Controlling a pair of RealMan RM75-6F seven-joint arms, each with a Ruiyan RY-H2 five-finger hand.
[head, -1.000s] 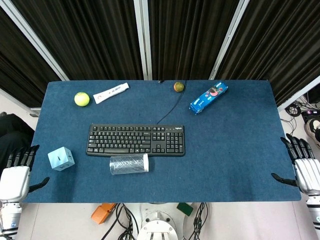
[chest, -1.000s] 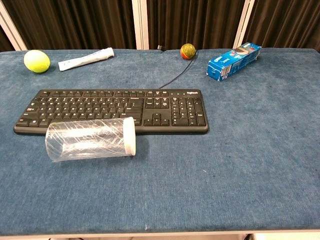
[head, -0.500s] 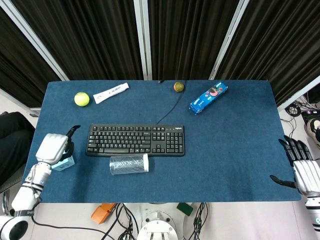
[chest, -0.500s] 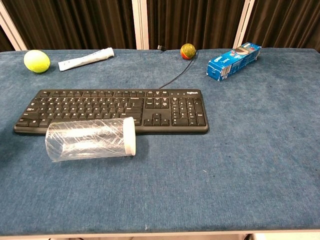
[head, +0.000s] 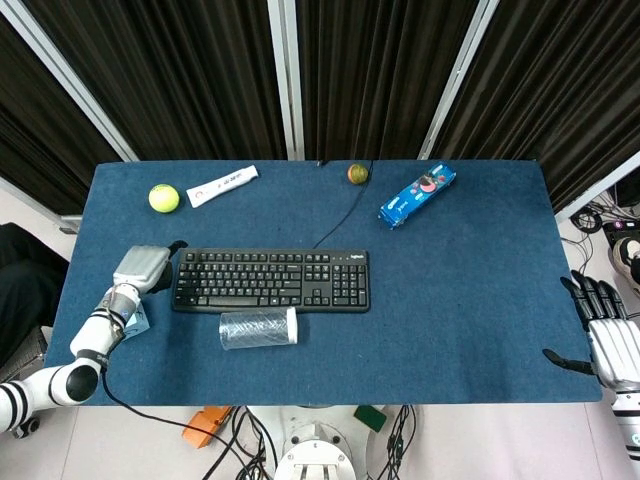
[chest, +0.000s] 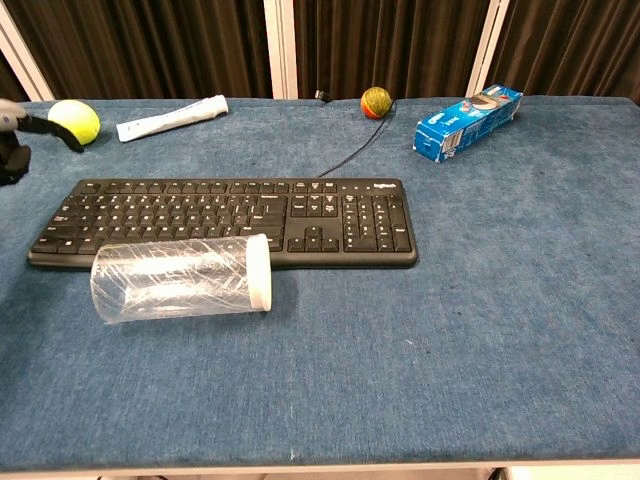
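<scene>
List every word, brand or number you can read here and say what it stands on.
None can be read for sure.
Keyboard: small brand mark at its top right and the key legends, too small.
Blue packet: logo blurred.
White tube: red print, illegible.

The left hand (head: 146, 268) covers its own fingers from above, so how they lie is hard to tell. The chest view cuts it off at the left edge. Under its arm, the light blue cube (head: 135, 318) is mostly hidden. The right hand (head: 608, 335) is partly cut off by the right edge. The writing on the white tube (head: 222, 186) is too small to read.
</scene>
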